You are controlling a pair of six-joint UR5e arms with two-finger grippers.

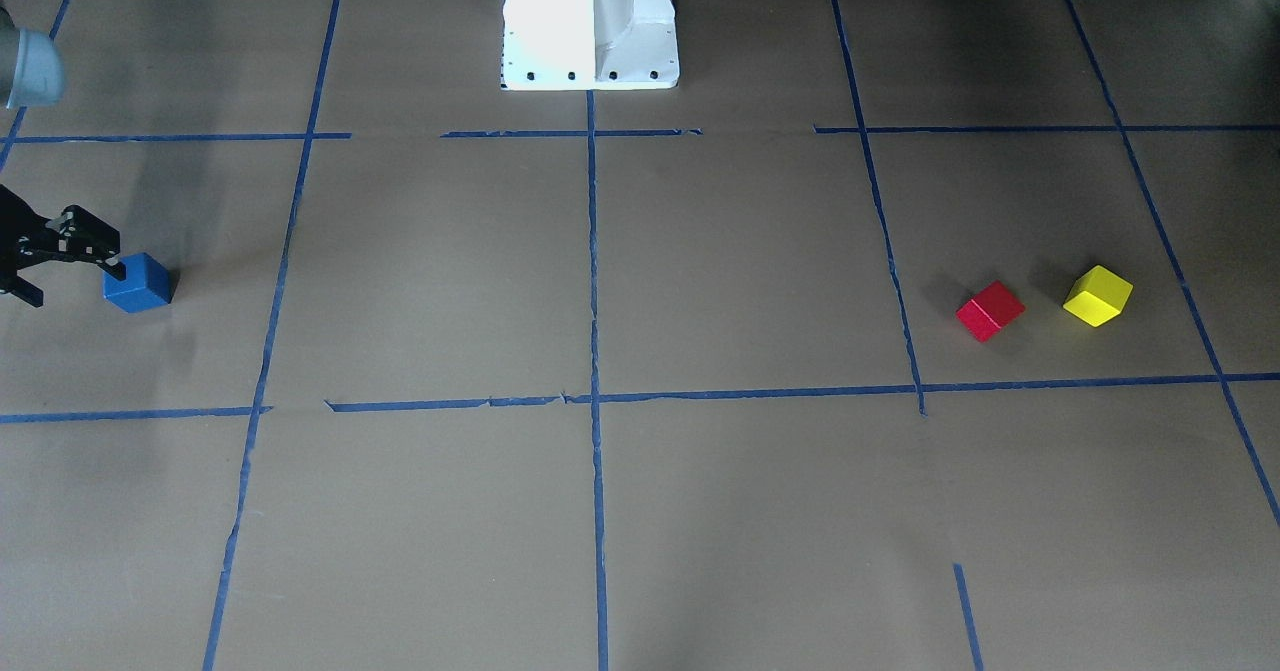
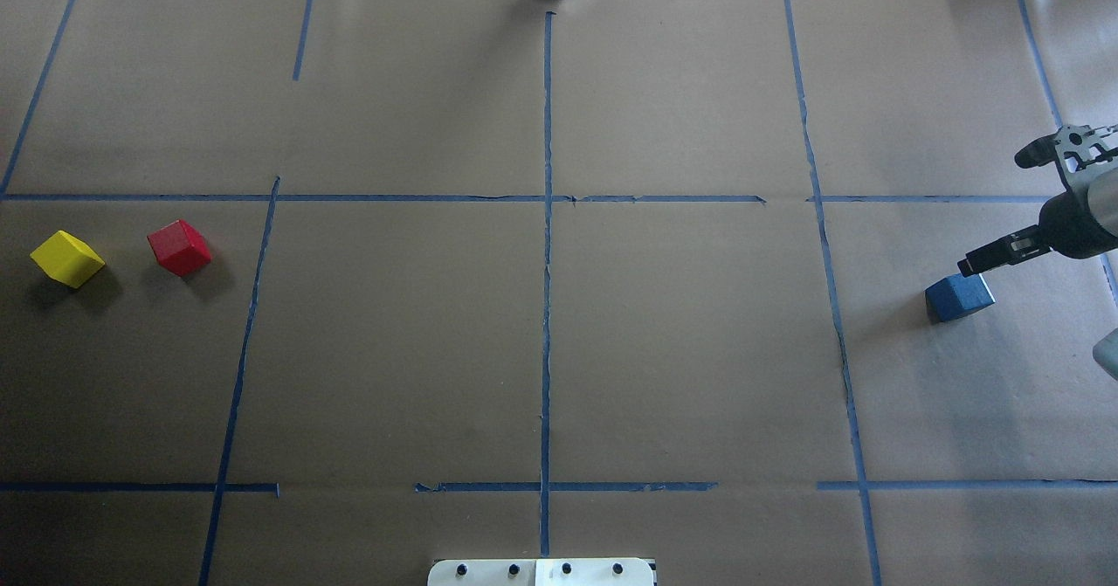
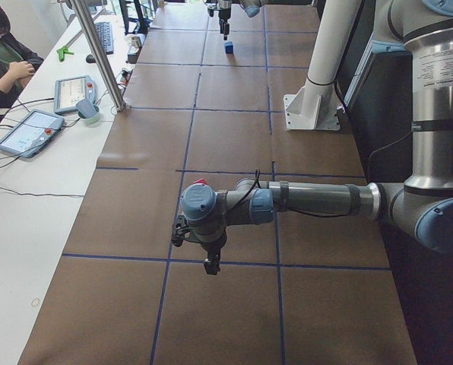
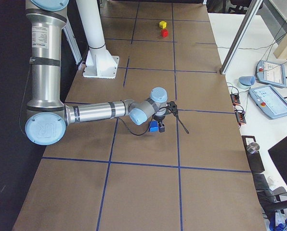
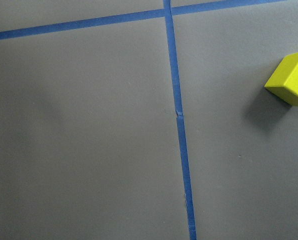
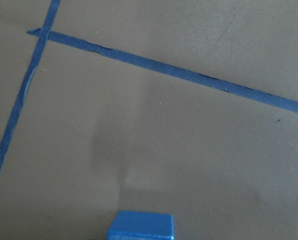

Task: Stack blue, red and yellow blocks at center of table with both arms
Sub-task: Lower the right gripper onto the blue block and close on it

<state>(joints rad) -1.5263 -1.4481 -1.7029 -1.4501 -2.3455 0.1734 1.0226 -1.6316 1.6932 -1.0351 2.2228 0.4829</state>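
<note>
Three blocks are counted, one of each colour. The blue block [image 1: 138, 283] is found near the table's right end, about midway between the robot's edge and the far edge. The red block [image 1: 990, 310] and the yellow block [image 1: 1098, 296] are set close together but apart near the left end, the yellow one nearer that end's edge. All three are seen lying flat on the surface. They are cubes, so no long axis can be told. The red and yellow ones are turned cornerwise to the tape lines, and the blue one is turned only slightly.

The right gripper [image 1: 72, 283] is held low beside the blue block with its fingers spread wide. One finger is at the block's edge, and the other is well out towards the right end. The left gripper [image 3: 210, 264] is seen only from the side, above the left end; whether its fingers are wide or narrow cannot be told.

The table [image 2: 393, 350] is covered in brown paper crossed by blue tape lines [image 2: 547, 306]. A white base [image 1: 590, 21] is bolted at the robot's edge. Beyond the far edge, a person [image 3: 2, 61] is seated at a white bench with two tablets [image 3: 27, 131].
</note>
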